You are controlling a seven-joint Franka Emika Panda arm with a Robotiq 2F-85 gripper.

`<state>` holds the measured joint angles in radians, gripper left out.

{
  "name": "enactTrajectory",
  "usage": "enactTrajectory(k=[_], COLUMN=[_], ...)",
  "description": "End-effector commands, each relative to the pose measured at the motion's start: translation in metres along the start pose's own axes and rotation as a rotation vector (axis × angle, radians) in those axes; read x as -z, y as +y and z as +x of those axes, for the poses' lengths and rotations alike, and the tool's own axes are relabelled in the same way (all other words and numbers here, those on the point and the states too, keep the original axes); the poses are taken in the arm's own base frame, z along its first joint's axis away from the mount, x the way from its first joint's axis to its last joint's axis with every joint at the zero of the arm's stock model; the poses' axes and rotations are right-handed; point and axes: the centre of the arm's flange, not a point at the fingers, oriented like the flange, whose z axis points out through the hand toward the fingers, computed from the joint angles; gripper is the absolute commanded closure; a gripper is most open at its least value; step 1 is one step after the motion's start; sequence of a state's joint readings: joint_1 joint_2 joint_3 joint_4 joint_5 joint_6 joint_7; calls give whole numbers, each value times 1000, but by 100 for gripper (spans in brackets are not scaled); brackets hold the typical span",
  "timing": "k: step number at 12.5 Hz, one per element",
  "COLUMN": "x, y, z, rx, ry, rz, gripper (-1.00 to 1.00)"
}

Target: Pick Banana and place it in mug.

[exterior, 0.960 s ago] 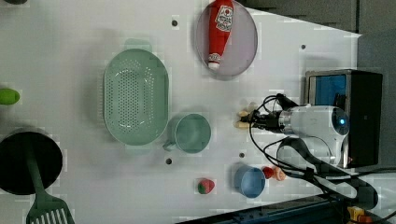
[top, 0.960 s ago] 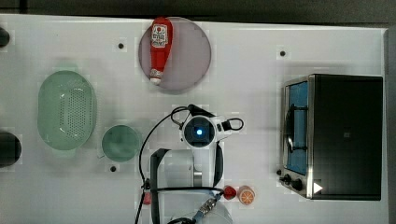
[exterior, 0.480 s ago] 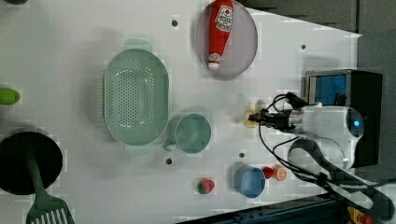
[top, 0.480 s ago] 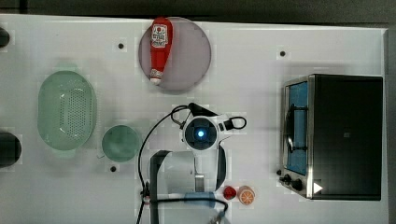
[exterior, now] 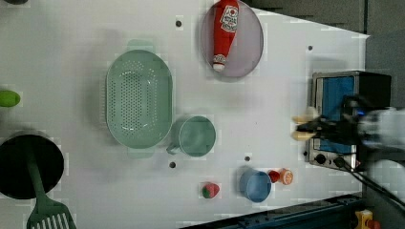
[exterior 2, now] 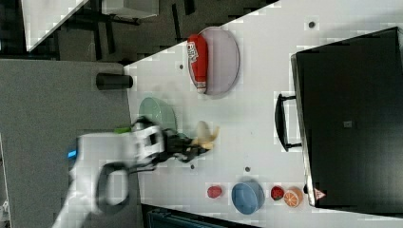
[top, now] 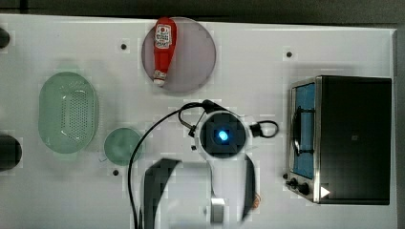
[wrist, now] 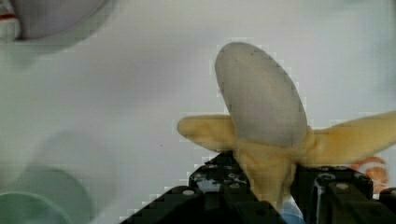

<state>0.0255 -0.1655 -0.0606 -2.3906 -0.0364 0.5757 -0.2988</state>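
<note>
- Top view: my arm [top: 222, 157] covered the table's [top: 267, 43] middle and hid what hung under my wrist. The mug [top: 122, 146] stood at the top view's left of my arm, just beside the colander [top: 68, 112]. A ketchup bottle [top: 163, 50] lay on a grey plate [top: 191, 55]; an oven [top: 341, 138] sat at the top view's right.
- Left view: my gripper [exterior: 305, 128] was blurred in front of the oven, closed on the banana [exterior: 303, 125], well apart from the mug. A blue cup [exterior: 255, 185] stood near the front edge, with a strawberry [exterior: 210, 190] on one side and a red fruit [exterior: 273, 176] and an orange slice [exterior: 286, 176] on the other. A black pan [exterior: 26, 164] with a green spatula [exterior: 44, 205] lay at the left view's left.
- Right view: I held the banana above the white table, between the colander and the oven. My arm cut off part of the colander. Dark floor lay beyond the table.
- Wrist view: my jaws pinched the peeled banana's base, its peel flaps spread sideways. The mug's rim showed at a corner, cut off.
</note>
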Motion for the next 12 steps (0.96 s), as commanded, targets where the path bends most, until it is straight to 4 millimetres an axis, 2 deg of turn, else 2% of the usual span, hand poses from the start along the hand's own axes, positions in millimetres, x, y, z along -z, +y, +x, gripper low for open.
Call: enactTrajectory(k=[1, 2, 4, 8, 9, 10, 12], x=[74, 89, 102, 101, 97, 83, 57], y=[-10, -16, -40, -113, -131, -157, -183], z=[-1, -8, -26, -83, -102, -129, -145], rx=[8, 4, -11, -93, -148, -240, -287], ry=[-13, -26, -23, -21, -43, -77, -52], rz=[-11, -24, -43, -38, -26, -17, 1], gripper=[34, 34, 34, 34, 34, 34, 34])
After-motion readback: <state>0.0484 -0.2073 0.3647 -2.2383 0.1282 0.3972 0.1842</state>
